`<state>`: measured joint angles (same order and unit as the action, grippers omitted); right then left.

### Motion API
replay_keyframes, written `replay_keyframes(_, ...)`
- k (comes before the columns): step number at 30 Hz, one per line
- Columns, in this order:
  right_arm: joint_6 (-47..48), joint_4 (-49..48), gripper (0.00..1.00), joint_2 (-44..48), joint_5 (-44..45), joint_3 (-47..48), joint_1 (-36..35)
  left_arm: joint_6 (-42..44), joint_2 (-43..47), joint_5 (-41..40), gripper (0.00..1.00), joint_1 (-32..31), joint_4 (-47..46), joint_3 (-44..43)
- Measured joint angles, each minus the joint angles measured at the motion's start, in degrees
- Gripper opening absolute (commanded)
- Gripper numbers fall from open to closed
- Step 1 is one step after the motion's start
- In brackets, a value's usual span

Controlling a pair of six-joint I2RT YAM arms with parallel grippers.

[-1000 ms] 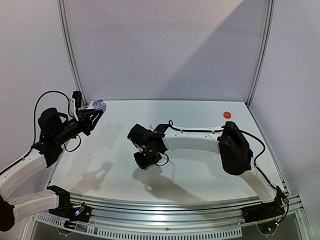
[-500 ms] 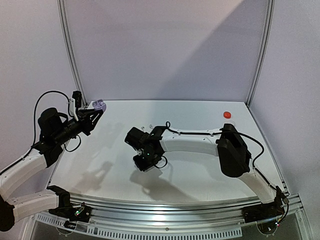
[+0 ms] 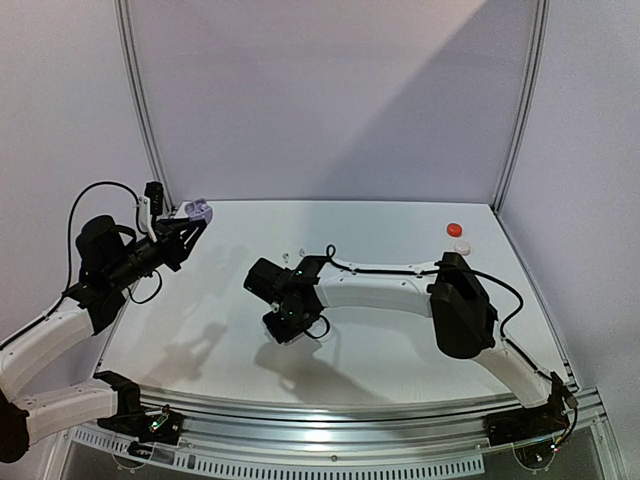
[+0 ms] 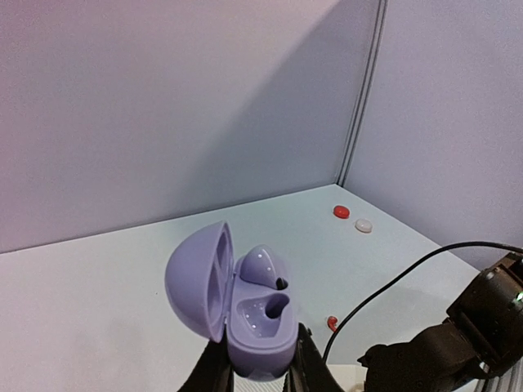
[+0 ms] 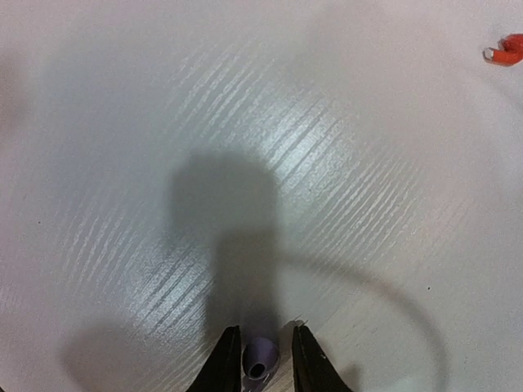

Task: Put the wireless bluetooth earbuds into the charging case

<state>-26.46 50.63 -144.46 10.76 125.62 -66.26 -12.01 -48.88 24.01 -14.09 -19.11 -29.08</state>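
Lilac earbud [image 5: 260, 359] is seen on the table [image 5: 245, 163] between right fingers [image 5: 306, 363], grip unclear, while the open case [image 4: 260, 322] is held tight by left fingers [image 4: 214, 374]; lifting to its empty slot [image 4: 274, 306] is needed.

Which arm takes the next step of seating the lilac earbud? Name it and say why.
Right. The right gripper flanks the loose lilac earbud on the table, while the left gripper is occupied, shut on the open lilac case, held raised with one socket empty.
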Motion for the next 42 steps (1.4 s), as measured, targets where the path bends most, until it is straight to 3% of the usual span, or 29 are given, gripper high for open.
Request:
replay_keyframes(16,1.0,-0.3,0.06,-0.2,0.6,0.3,0.0,0.0,0.0,0.0,0.0,0.0,0.0,0.0)
replay_keyframes(20,2.1,-0.5,0.0,-0.1,2.7,0.3,0.0,0.1,0.0,0.0,0.0,0.0,0.0,0.0)
replay_keyframes(25,4.6,-1.0,0.0,2.1,7.3,-0.5,0.0,0.7,0.0,0.2,0.0,0.0,0.0,0.0)
replay_keyframes(33,13.8,-9.4,0.0,17.2,13.7,-2.0,0.0,1.5,-0.6,2.3,0.0,0.0,-0.2,0.0)
replay_keyframes(42,26.7,-31.2,0.0,33.6,13.5,-2.4,-1.5,4.2,-1.8,4.7,0.0,-1.5,-1.2,-4.1)
